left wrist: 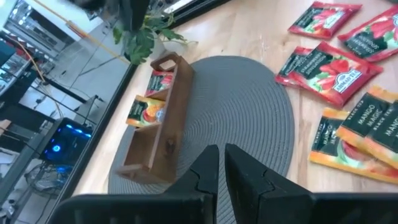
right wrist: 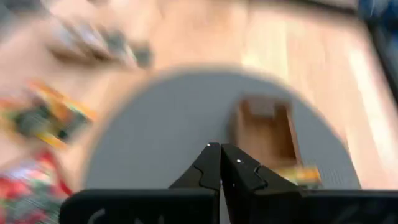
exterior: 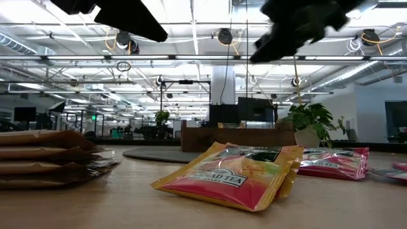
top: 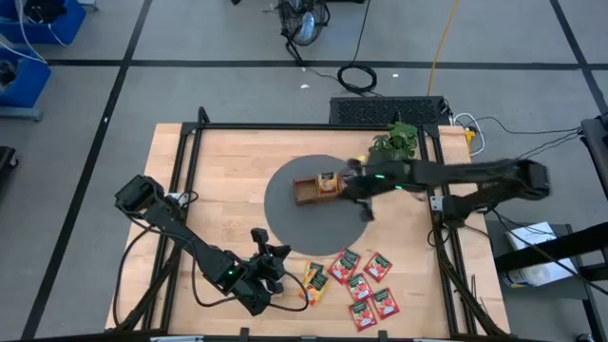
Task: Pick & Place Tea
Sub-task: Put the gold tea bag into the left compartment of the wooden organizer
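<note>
High view shows my right gripper (top: 364, 190) pinched shut and empty, just beside the brown wooden tray (top: 306, 194). Two tea sachets (left wrist: 149, 96) sit inside; red and yellow-green sachets (top: 353, 282) lie well away. My left gripper (top: 275, 264) waits there, nearly closed. I think grabbing another comes next.

Right tool (top: 350, 186) hovers beside tray (top: 306, 191) on grey mat (top: 285, 223).

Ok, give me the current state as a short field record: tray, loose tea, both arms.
tray: wooden tray on the grey round mat, two sachets inside
loose tea: red sachets and mango sachets on the table's near side
left gripper: beside the mango sachets, jaws nearly shut, empty
right gripper: over the tray, jaws shut
</note>
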